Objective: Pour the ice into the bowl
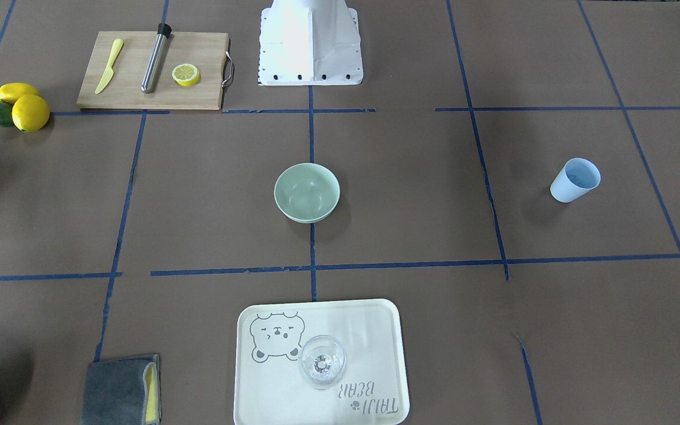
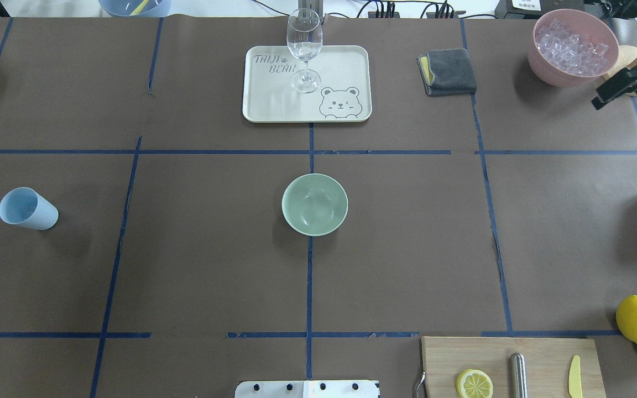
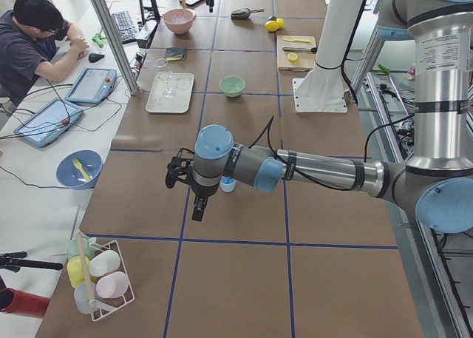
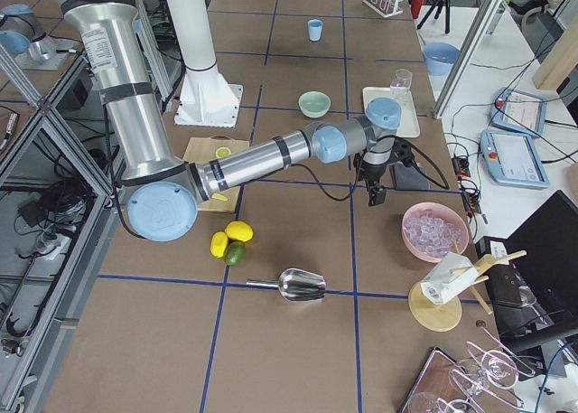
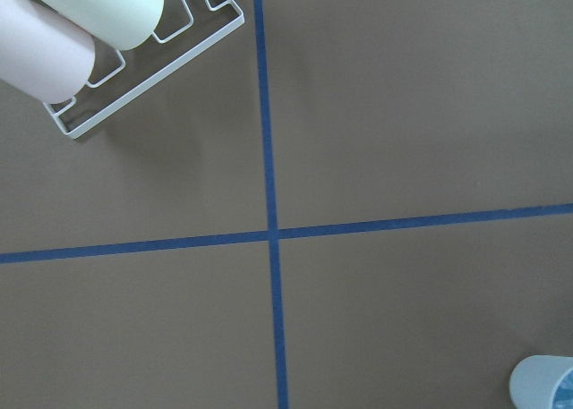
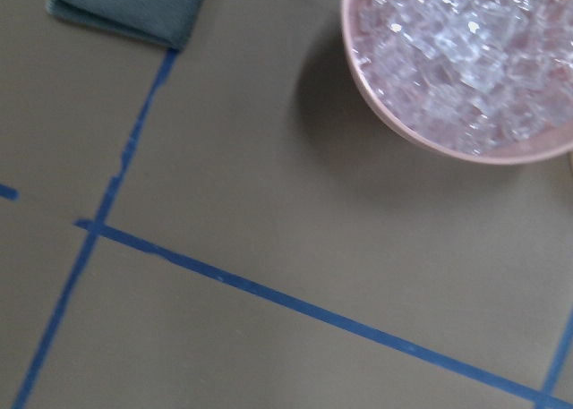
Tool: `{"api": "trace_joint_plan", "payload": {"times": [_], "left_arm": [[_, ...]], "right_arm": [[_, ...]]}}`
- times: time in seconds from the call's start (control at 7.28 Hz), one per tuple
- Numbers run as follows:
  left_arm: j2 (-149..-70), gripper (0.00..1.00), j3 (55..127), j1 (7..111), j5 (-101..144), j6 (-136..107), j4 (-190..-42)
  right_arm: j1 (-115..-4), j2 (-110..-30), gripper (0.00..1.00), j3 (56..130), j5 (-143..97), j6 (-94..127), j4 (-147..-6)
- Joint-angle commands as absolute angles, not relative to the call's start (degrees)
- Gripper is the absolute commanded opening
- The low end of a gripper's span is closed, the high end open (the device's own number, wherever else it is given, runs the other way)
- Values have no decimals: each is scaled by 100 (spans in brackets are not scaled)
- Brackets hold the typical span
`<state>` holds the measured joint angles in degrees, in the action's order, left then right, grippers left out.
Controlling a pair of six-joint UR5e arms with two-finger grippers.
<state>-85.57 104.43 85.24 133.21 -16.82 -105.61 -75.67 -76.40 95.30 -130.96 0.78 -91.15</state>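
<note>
The pale mint-green bowl point(image 1: 307, 192) point(image 2: 314, 204) stands with nothing in it on the centre tape line. Ice point(image 2: 573, 41) point(image 6: 466, 60) fills a pink bowl point(image 4: 435, 232) at the far right corner. A pale blue cup point(image 2: 27, 208) point(image 1: 576, 180) stands alone on the left side; its rim point(image 5: 542, 384) shows in the left wrist view. My left gripper point(image 3: 198, 208) hangs above the table near that cup, and it is open. My right gripper point(image 4: 373, 194) hovers beside the pink bowl; a dark part of it point(image 2: 625, 85) shows overhead, jaws open.
A cream tray point(image 2: 351, 61) carries a wine glass point(image 2: 304, 47). A grey cloth point(image 2: 447, 72) lies near the pink bowl. A cutting board point(image 1: 151, 71) holds a knife, a metal rod and half a lemon, with lemons point(image 1: 21, 106) beside it. A metal scoop point(image 4: 302, 285) and a wire cup rack point(image 5: 143, 60) stand further off. A person point(image 3: 33, 42) sits at the side desk.
</note>
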Motion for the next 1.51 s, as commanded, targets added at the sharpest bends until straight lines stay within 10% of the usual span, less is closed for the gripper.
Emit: {"api": "trace_joint_plan", "payload": {"times": [0.0, 1.37], "left_arm": [[-8622, 100, 10530, 8001, 13342, -3104, -12188], [-7497, 100, 10125, 5148, 8747, -5130, -17051]], "right_arm": [[-8190, -8277, 100, 9597, -13131, -1053, -9185], [-8339, -8736, 100, 9686, -13070, -897, -9149]]}}
